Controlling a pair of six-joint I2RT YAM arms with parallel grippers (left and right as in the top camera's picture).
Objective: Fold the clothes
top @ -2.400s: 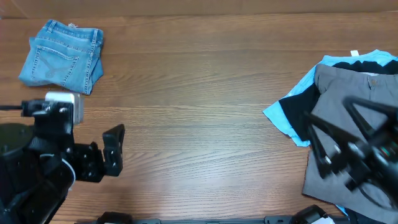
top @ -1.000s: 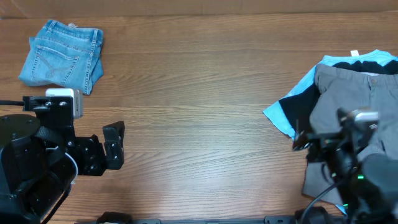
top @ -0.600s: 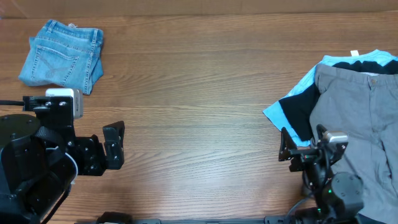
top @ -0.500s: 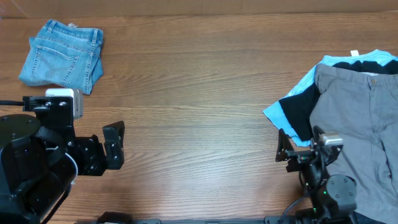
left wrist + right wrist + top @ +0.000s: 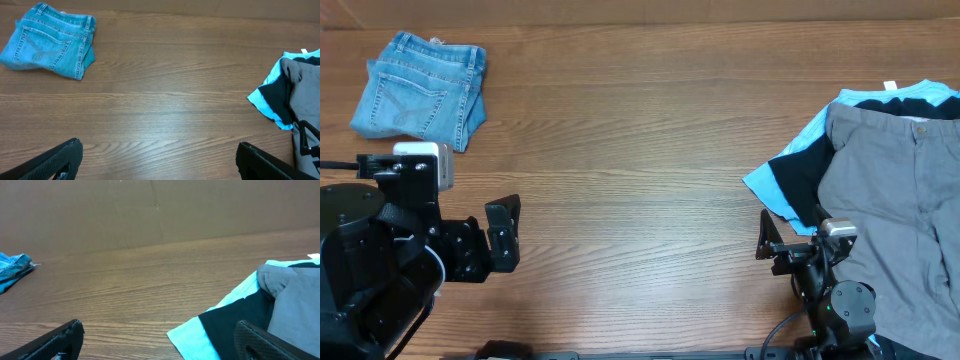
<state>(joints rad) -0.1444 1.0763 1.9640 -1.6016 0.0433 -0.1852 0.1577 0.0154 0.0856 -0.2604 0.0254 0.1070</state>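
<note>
A pile of unfolded clothes lies at the right edge: grey trousers (image 5: pixel 900 190) on top of a black garment (image 5: pixel 798 182) and a light blue shirt (image 5: pixel 768 188). The pile also shows in the left wrist view (image 5: pixel 295 90) and the right wrist view (image 5: pixel 280 295). My right gripper (image 5: pixel 766 243) is open and empty, low at the table's front, just left of the pile (image 5: pixel 160 342). My left gripper (image 5: pixel 503 238) is open and empty at the front left, far from the pile (image 5: pixel 157 160). Folded blue jeans (image 5: pixel 420 88) lie at the back left.
The wooden table (image 5: pixel 640 170) stretches between the jeans and the pile. A brown wall (image 5: pixel 150 210) stands behind the table's far edge. The folded jeans also show in the left wrist view (image 5: pixel 50 40).
My right arm has drawn back off the clothes pile toward the table's front edge and now sits just left of it, empty. The left arm has hardly moved.
</note>
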